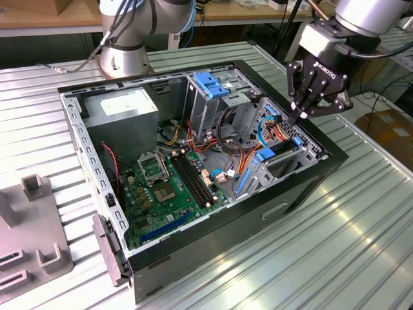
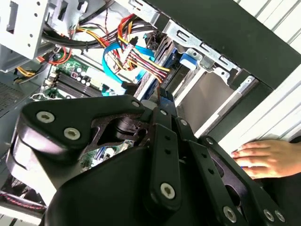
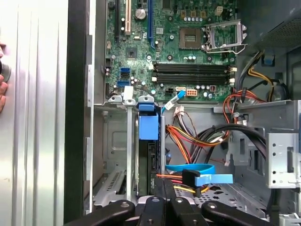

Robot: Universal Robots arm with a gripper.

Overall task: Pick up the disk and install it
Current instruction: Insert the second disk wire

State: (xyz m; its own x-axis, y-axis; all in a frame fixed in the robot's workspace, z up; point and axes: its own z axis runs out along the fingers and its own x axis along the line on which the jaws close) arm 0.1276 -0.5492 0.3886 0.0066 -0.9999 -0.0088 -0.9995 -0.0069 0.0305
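The claw (image 1: 302, 116) hangs clenched and empty over the open computer case (image 1: 213, 232) — the disk (image 3: 148, 126) sits slotted in the bay directly beneath it.

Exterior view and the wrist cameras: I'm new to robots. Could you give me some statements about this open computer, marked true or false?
1. The computer case lies open on a ribbed metal table. True.
2. The gripper hangs over the motherboard. False: it is above the drive bay end, at the exterior view's right.
3. The motherboard is red. False: it is green.
4. A person's hand is beside the case. True.
5. The disk stands on edge inside the case. True.
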